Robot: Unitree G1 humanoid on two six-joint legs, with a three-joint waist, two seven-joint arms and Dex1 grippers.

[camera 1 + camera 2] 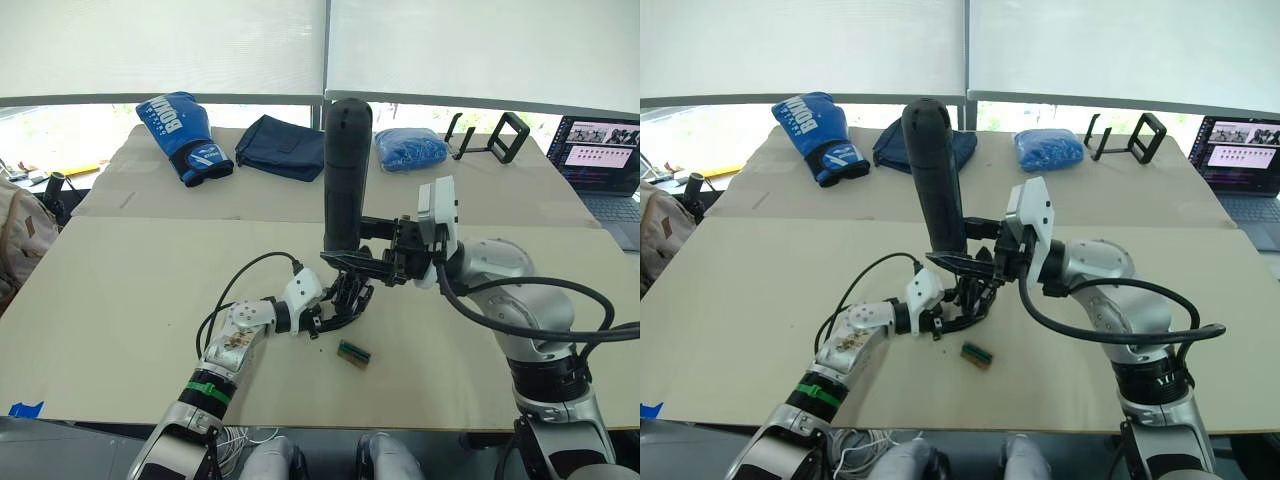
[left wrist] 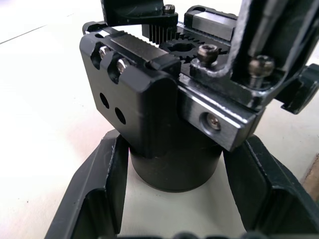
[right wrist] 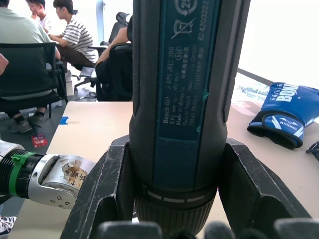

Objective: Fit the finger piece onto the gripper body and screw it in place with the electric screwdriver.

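Screwdriver (image 1: 346, 175) upright, clamped in right gripper (image 1: 352, 262), above gripper body (image 1: 345, 300) clamped by left gripper (image 2: 174, 191).

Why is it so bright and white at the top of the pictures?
Left eye view: daylight through the window blinds washes the top pale. Right wrist view: the window behind the electric screwdriver glares white. Left wrist view: the gripper body sits dark against the bright table.

Mid-table is crowded: the electric screwdriver (image 1: 346, 175) stands upright over the gripper body (image 1: 345, 298), blocking any approach from above, and a small green-and-brown block (image 1: 353, 353) lies just near of it. To left and right the tabletop (image 1: 120, 300) lies open.
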